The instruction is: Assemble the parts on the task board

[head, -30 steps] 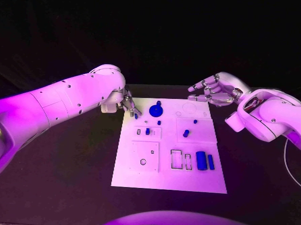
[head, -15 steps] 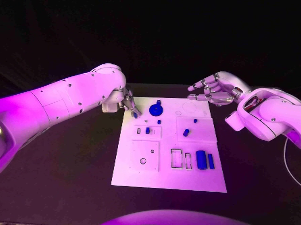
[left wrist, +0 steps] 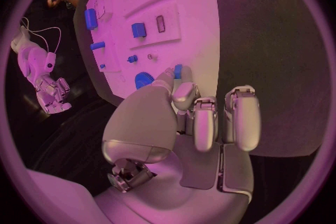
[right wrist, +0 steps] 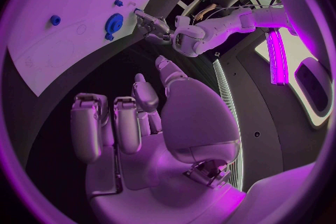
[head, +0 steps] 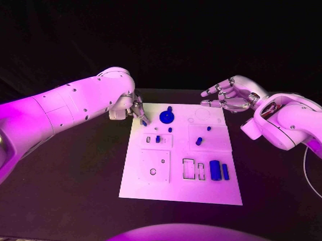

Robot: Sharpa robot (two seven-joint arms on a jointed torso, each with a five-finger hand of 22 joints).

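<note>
The white task board [head: 155, 190] lies in the middle of the black table. A blue gear [head: 166, 118] sits near its far edge, with small blue pegs [head: 158, 139] and a blue peg [head: 199, 142] further in. My left hand [head: 136, 111] hovers over the board's far left corner and pinches a small blue peg [left wrist: 178, 71] between thumb and fingertip, close beside the gear [left wrist: 143, 79]. My right hand [head: 229, 96] floats beyond the far right corner, fingers apart, holding nothing.
A large blue block [head: 215, 170] and a thin blue bar [head: 225, 172] lie at the board's near right, beside empty rectangular slots [head: 189, 169]. A raised panel with a round hole [head: 154, 172] is at the near left. Black table surrounds the board.
The left hand has barely shifted over the far left corner, still pinching the blue peg. The right hand keeps its place.
</note>
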